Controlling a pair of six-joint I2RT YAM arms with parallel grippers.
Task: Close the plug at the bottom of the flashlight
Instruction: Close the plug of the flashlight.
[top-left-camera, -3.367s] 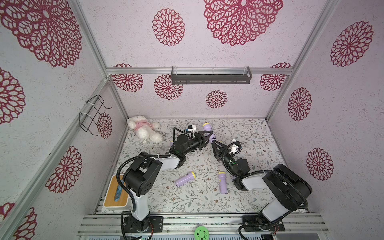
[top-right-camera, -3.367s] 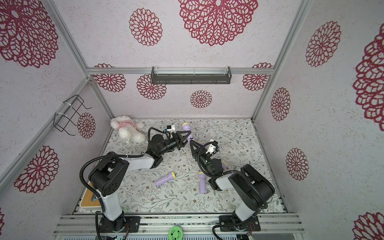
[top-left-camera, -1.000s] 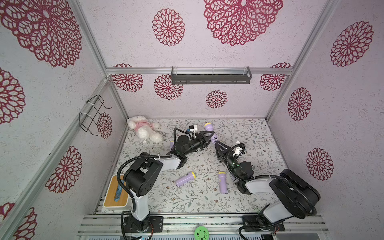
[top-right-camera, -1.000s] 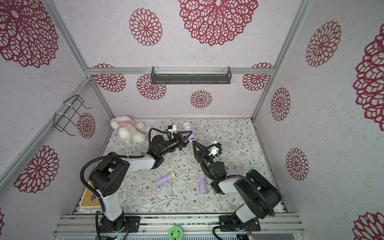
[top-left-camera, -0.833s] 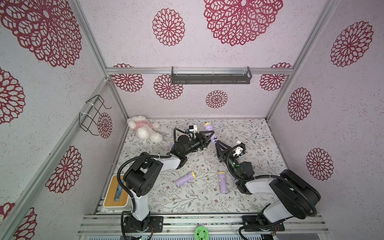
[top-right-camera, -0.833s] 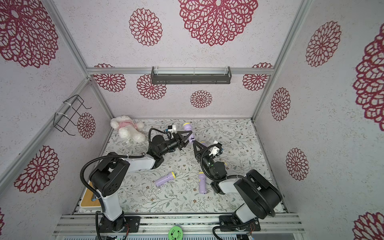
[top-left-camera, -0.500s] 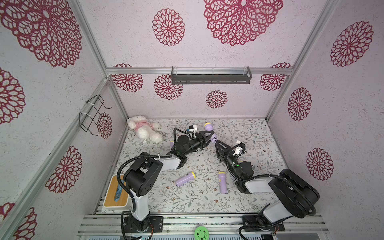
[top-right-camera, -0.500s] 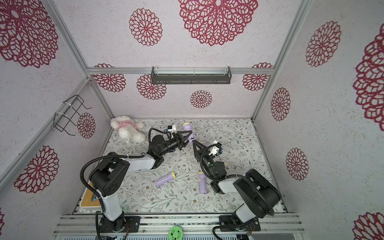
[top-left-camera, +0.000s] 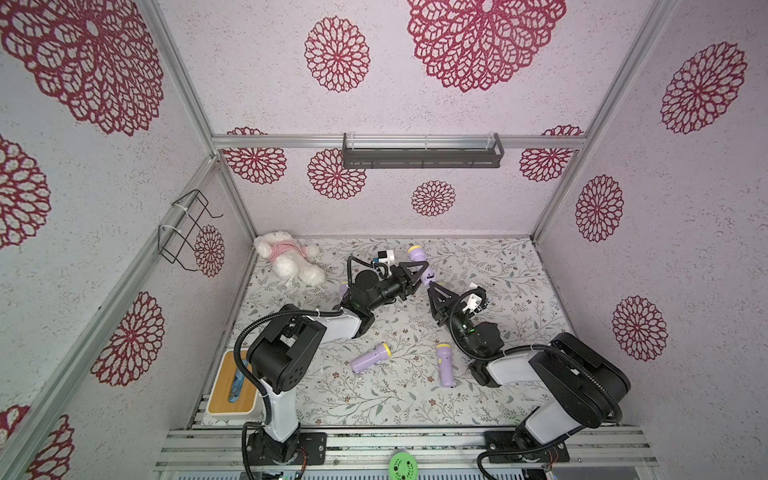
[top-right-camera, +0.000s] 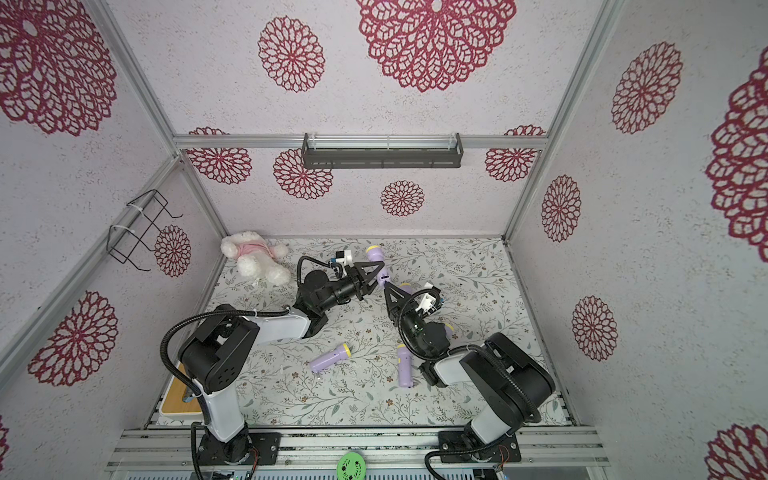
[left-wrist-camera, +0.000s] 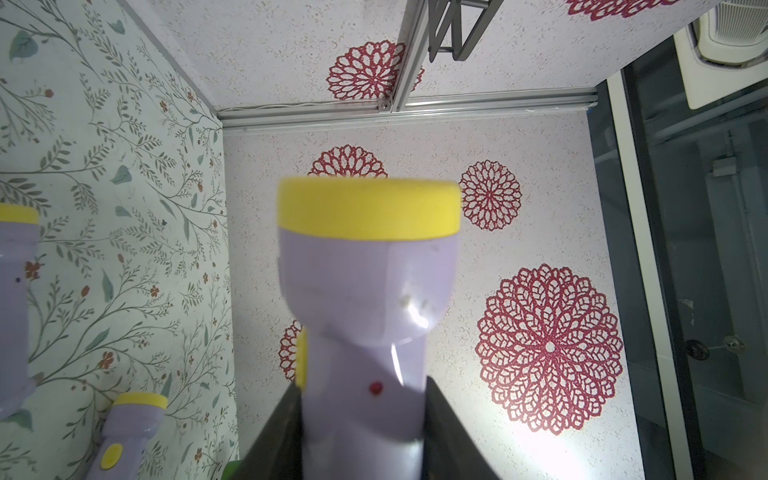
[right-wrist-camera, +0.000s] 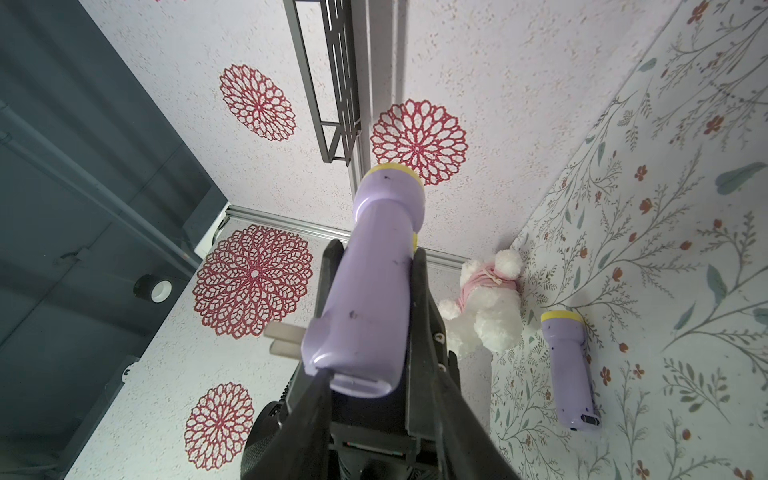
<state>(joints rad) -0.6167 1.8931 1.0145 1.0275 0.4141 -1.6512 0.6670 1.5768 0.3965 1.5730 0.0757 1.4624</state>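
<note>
Left hand (top-left-camera: 417, 275): clamped on the handle of a purple flashlight (top-left-camera: 418, 258), held raised over the back-centre of the worktop (top-left-camera: 503, 274), yellow head pointing away from the right hand (top-left-camera: 433, 288).

Plug (right-wrist-camera: 284, 340): two pale prongs stick out sideways near the flashlight's bottom end.

Right hand: part open, tips just beside that bottom end; whether they touch it, cannot tell.

Second flashlight (top-left-camera: 371, 357) and third flashlight (top-left-camera: 444, 365) lie on the worktop, apart from both hands.
</note>
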